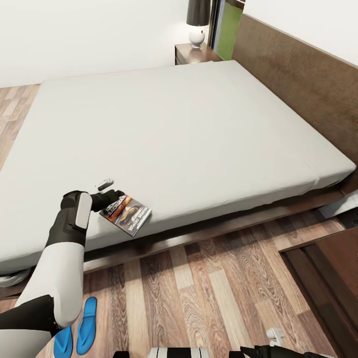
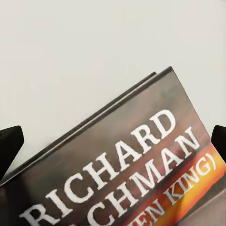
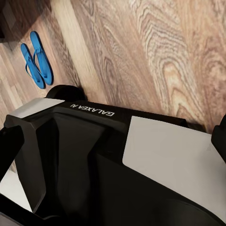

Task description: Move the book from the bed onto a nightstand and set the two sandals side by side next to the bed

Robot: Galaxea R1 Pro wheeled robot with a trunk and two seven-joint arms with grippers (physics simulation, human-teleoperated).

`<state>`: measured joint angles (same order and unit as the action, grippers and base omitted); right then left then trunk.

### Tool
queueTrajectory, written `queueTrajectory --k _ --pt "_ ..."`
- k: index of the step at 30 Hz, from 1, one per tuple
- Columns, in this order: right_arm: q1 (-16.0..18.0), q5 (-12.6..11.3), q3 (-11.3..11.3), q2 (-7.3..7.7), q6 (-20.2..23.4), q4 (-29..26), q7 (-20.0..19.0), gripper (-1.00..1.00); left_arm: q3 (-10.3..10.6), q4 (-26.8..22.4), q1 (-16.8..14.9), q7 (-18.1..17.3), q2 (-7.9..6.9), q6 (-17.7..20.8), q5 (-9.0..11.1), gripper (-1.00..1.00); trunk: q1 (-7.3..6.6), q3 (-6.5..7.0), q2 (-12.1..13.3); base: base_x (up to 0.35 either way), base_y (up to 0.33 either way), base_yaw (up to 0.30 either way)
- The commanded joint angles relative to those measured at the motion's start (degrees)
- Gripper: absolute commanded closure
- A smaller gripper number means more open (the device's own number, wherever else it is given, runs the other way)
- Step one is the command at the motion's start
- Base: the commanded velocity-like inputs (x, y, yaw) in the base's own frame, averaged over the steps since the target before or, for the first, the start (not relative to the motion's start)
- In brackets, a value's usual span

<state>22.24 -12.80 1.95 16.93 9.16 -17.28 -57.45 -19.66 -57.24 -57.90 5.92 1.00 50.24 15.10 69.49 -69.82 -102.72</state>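
The book [image 1: 127, 213] lies flat on the near edge of the bed [image 1: 174, 129], one corner jutting past the mattress edge. My left gripper [image 1: 112, 196] is at the book's far end, open. In the left wrist view the book's cover [image 2: 141, 169] with its white lettering lies between the wide-spread fingertips [image 2: 10, 146]. The two sandals [image 1: 89, 318] [image 1: 63, 343] lie side by side on the floor next to the bed, beside my left arm; they also appear in the right wrist view [image 3: 41, 59]. The nightstand [image 1: 196, 52] stands beyond the bed's far side. My right gripper [image 3: 113, 150] hangs open over my own base.
A dark-shaded lamp [image 1: 198, 20] sits on the nightstand. The dark headboard [image 1: 298, 79] runs along the bed's right. A dark wooden cabinet [image 1: 328, 278] stands on the floor at the lower right. Wood-plank floor [image 1: 209, 293] lies between me and the bed.
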Motion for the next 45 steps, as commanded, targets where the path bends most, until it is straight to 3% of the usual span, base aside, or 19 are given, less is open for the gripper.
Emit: queueTrajectory --k 1,27,39,45 --pt "0.0 -0.6 0.2 0.04 0.6 0.0 -0.1 -1.0 -0.3 -0.1 0.0 0.5 0.05 0.2 0.6 -1.0 0.0 -0.03 0.0 0.0 0.0 0.0" --pt "0.0 -0.6 0.2 0.04 0.6 0.0 -0.1 -1.0 -0.6 -0.1 0.0 0.6 0.05 0.3 0.6 -1.0 0.0 -0.03 0.0 0.0 0.0 0.0" --pt "0.0 -0.6 0.2 0.04 0.7 0.0 -0.2 -1.0 -0.6 -0.1 0.0 0.6 -0.1 0.3 0.6 -1.0 -2.64 2.12 4.8 0.0 0.0 0.0" --pt "0.0 -0.6 0.2 0.04 0.6 0.0 -0.1 -1.0 -0.6 -0.1 0.0 0.7 -1.04 0.3 0.6 -1.0 -3.96 3.2 7.2 0.0 0.0 0.0"
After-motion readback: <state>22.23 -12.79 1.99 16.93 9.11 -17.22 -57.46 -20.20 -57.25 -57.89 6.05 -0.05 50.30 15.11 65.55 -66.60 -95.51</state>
